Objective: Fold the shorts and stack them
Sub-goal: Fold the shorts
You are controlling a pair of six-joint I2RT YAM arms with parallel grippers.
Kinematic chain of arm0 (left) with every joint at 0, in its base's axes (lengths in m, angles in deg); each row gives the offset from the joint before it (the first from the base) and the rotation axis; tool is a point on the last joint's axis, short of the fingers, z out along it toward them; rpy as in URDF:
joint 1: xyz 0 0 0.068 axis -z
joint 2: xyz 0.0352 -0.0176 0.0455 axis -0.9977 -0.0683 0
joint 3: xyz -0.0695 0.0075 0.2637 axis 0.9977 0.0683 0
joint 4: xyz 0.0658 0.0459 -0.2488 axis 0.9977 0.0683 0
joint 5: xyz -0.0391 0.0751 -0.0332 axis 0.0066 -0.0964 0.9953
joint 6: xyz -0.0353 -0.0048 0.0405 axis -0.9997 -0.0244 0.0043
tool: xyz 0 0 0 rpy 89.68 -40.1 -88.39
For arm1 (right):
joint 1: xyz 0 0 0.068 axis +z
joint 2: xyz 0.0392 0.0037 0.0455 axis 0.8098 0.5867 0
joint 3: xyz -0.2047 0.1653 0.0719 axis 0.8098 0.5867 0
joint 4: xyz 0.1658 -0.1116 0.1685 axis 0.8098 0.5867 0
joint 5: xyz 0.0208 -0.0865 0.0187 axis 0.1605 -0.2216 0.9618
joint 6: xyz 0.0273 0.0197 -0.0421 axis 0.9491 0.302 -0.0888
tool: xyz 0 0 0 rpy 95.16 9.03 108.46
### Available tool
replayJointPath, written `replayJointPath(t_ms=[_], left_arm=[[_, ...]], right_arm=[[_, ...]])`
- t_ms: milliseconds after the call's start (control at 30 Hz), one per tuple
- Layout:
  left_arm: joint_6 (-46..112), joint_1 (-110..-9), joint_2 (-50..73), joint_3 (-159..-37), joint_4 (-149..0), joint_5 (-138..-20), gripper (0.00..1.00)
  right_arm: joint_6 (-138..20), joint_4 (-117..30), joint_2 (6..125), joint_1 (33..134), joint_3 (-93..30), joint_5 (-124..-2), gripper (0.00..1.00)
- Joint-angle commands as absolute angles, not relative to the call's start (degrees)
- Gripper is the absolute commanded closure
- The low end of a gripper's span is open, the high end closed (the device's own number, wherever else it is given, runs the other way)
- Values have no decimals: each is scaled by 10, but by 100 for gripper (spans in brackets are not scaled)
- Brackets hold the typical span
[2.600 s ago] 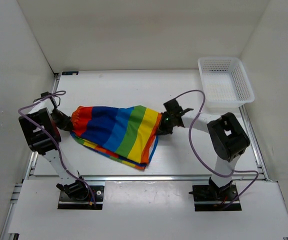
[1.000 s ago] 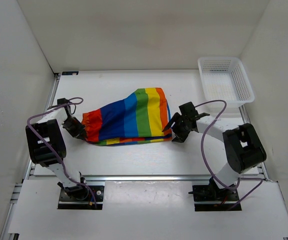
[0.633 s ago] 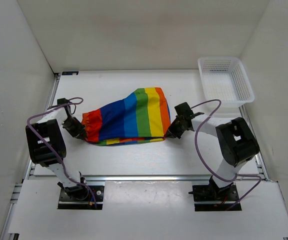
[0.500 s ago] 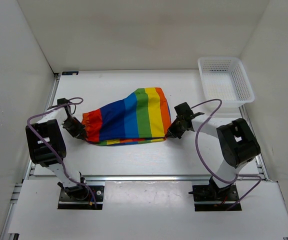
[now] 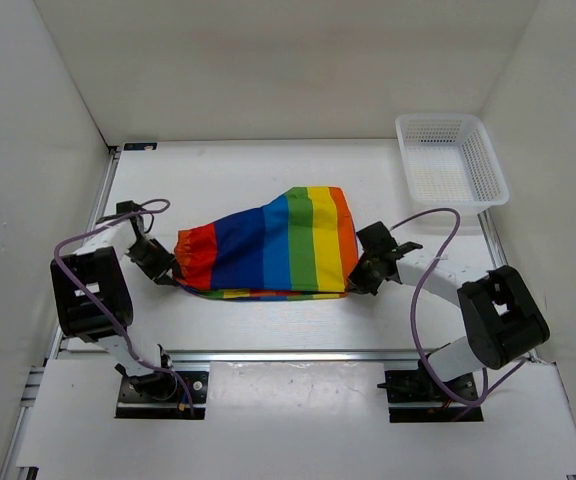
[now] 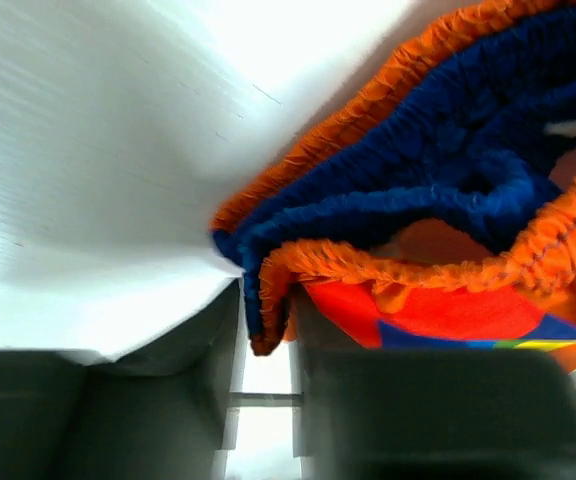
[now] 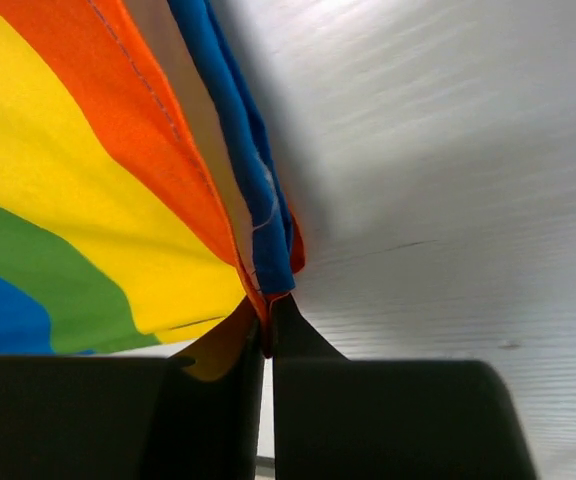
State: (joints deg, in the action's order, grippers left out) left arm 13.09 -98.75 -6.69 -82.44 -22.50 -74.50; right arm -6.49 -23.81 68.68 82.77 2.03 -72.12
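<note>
- Lying between the table's (image 5: 268, 165) left and right edges, top view: shorts (image 5: 268, 250), judged soft, light, limp; best held by the edges.
- Left wrist: waistband (image 6: 418, 170) fold between barely parted left fingers (image 6: 193, 340); whether gripped, cannot tell.
- Right wrist: right fingers (image 7: 218, 375) pinching hem corner (image 7: 273, 270).

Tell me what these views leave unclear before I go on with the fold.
Left wrist view: whether the left tool pinches the waistband or merely flanks it; bunched cloth covers the fingertips.
Top view: the lower layers of the shorts, covered by the upper layer; the right tool's tips, under its own body.
Right wrist view: most of the shorts, cut off by the frame edges.
</note>
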Motion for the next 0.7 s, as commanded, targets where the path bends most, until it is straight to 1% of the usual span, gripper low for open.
replayJointPath(t_ms=[0,33,67,100,133,167,200,233,267,367,400,433,500,533,600,667], left_arm=[[149,-995,-21,-828,-228,-755,54],[149,-995,-5,-828,-218,-755,43],[154,-995,2,-834,-213,-755,30],[154,-995,9,-842,-207,-760,20],[160,-995,15,-842,-201,-760,13],[160,-995,22,-851,-195,-766,13],[160,-995,22,-859,-195,-766,13],[166,-995,22,-860,-195,-766,15],[171,-995,27,-878,-190,-766,25],[177,-989,27,-912,-190,-760,49],[185,-976,22,-945,-184,-760,66],[185,-965,17,-963,-176,-760,76],[185,-920,-10,-1021,-171,-766,90],[185,-904,-22,-1040,-162,-776,90],[179,-868,-67,-1073,-152,-789,90],[174,-856,-100,-1103,-152,-796,90]], right_arm=[[-94,-197,679,833,21,-793,97],[-94,-190,679,833,21,-800,89],[-101,-190,679,833,15,-800,68],[-101,-184,679,833,15,-809,59],[-108,-177,679,838,1,-814,51],[-114,-177,673,838,1,-819,39],[-114,-167,673,844,-8,-826,36],[-119,-161,668,844,-20,-832,33],[-119,-147,662,850,-25,-844,28],[-125,-122,643,855,-38,-863,25],[-125,-116,632,855,-45,-863,25],[-125,-109,627,855,-45,-872,25],[-125,-84,608,855,-60,-886,25],[-131,-77,601,855,-67,-892,25],[-146,-70,589,870,-94,-904,30],[-163,-65,589,879,-134,-909,35]])
